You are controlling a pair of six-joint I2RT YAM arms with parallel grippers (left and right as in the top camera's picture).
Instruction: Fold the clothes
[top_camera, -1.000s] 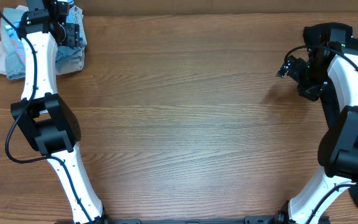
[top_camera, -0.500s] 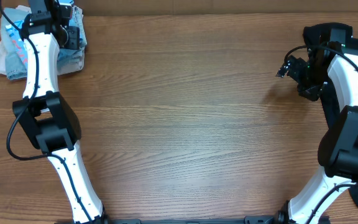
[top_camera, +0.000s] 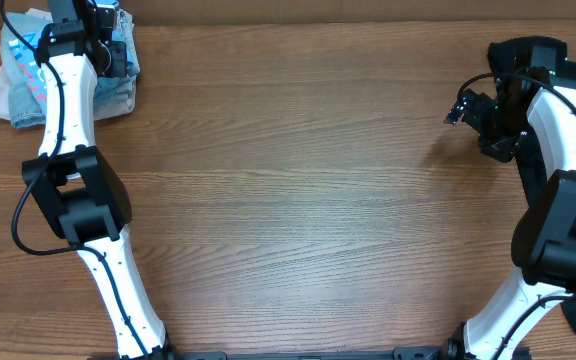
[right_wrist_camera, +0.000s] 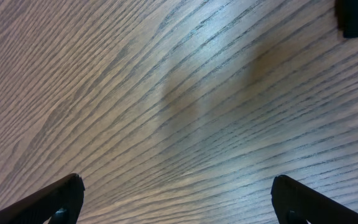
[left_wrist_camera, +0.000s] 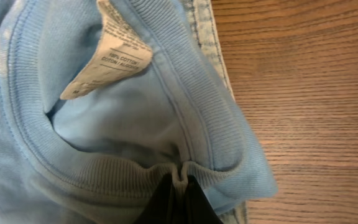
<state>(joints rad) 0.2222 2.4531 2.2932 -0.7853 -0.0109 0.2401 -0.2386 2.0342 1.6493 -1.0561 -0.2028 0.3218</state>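
Sky-blue cotton T-shirt (left_wrist_camera: 123, 130), ribbed collar (left_wrist_camera: 188, 118) pinched in left claw (left_wrist_camera: 179, 185), right claw (right_wrist_camera: 176, 193) spread above grained wooden table (right_wrist_camera: 197, 93)

Left gripper (left_wrist_camera: 179, 185) is pinched tight on the ribbed collar (left_wrist_camera: 197, 118) of the light blue T-shirt (left_wrist_camera: 117, 127). White "100% cotton" label (left_wrist_camera: 107, 59) sticks up inside the neck, with wood table (left_wrist_camera: 309, 93) off to the right.
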